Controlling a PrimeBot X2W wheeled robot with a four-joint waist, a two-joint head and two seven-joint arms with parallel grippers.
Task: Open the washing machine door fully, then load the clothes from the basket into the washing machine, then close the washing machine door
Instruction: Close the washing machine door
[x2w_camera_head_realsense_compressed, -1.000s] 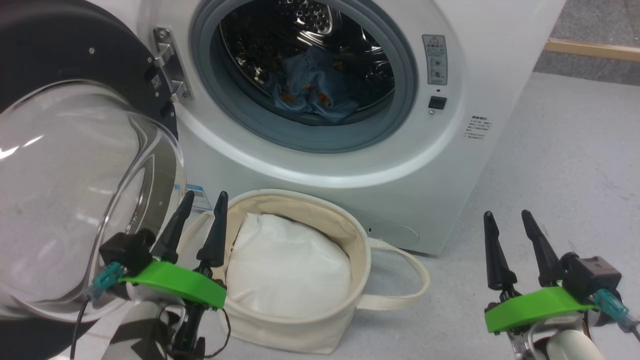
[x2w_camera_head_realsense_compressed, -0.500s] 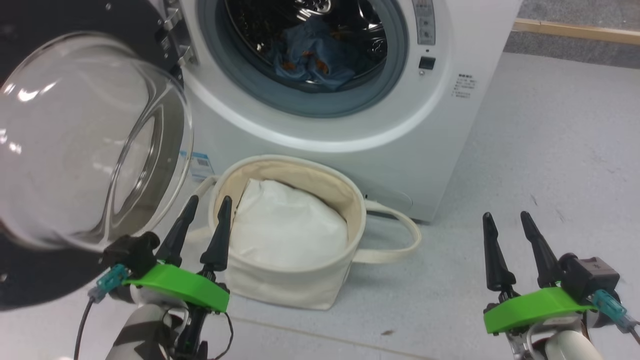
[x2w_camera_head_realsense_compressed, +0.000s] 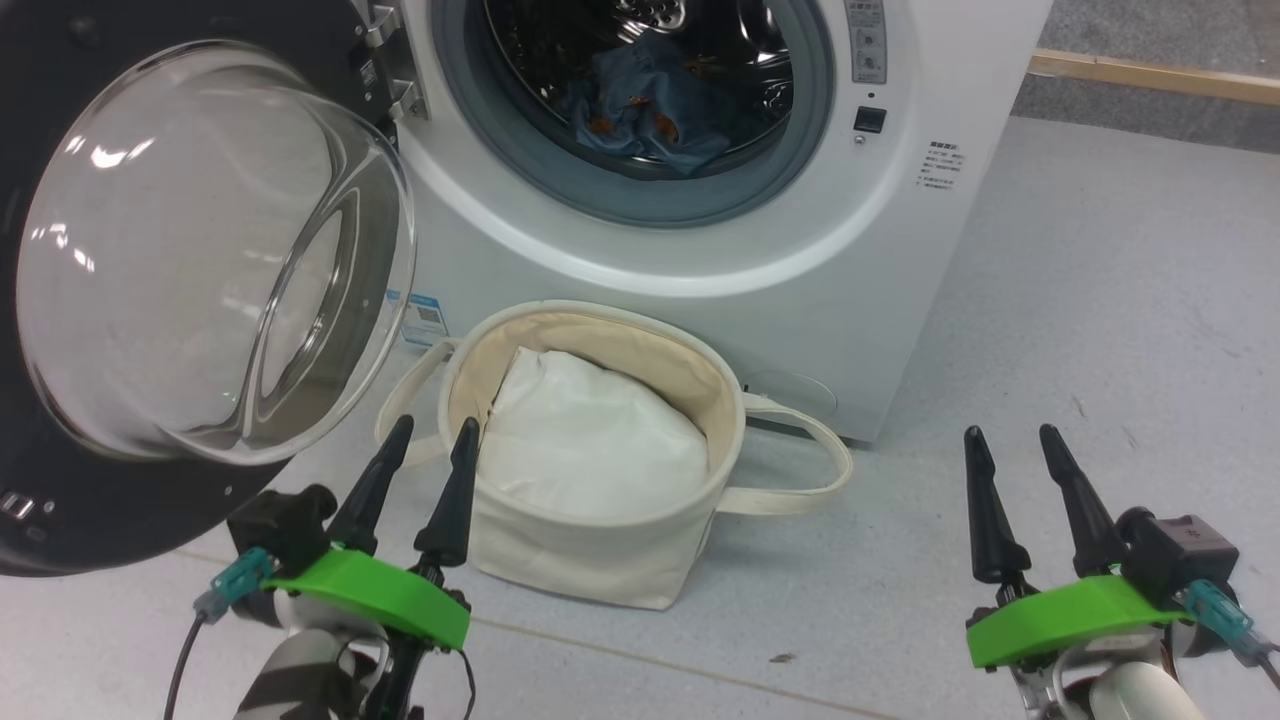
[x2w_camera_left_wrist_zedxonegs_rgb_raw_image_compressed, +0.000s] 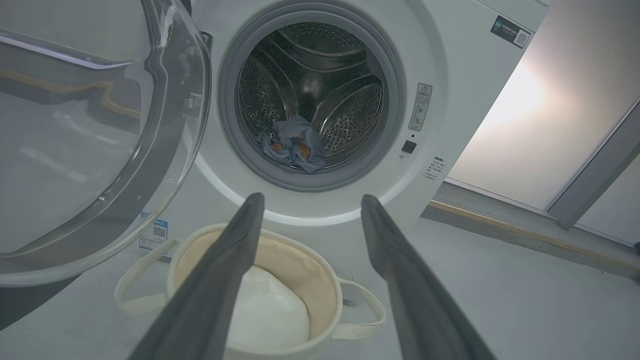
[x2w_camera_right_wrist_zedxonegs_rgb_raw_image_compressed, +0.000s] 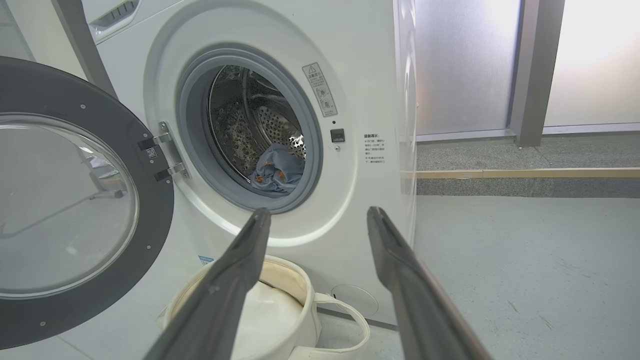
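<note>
In the head view, the washing machine door (x2w_camera_head_realsense_compressed: 200, 250) stands swung open at nine o'clock. At seven, the left gripper (x2w_camera_head_realsense_compressed: 435, 425) is spread wide and holds nothing, just beside the basket (x2w_camera_head_realsense_compressed: 580, 560). At twelve, the clothes (x2w_camera_head_realsense_compressed: 645, 105) lie inside the washing machine (x2w_camera_head_realsense_compressed: 700, 260). At five, the right gripper (x2w_camera_head_realsense_compressed: 1009, 432) gapes wide, empty over the floor.

Looks more like a test room than a home laundry. The white washing machine (x2w_camera_right_wrist_zedxonegs_rgb_raw_image_compressed: 370, 60) sits on a plain grey floor (x2w_camera_right_wrist_zedxonegs_rgb_raw_image_compressed: 525, 260), with frosted glass panels (x2w_camera_right_wrist_zedxonegs_rgb_raw_image_compressed: 460, 65) in grey frames behind it.
</note>
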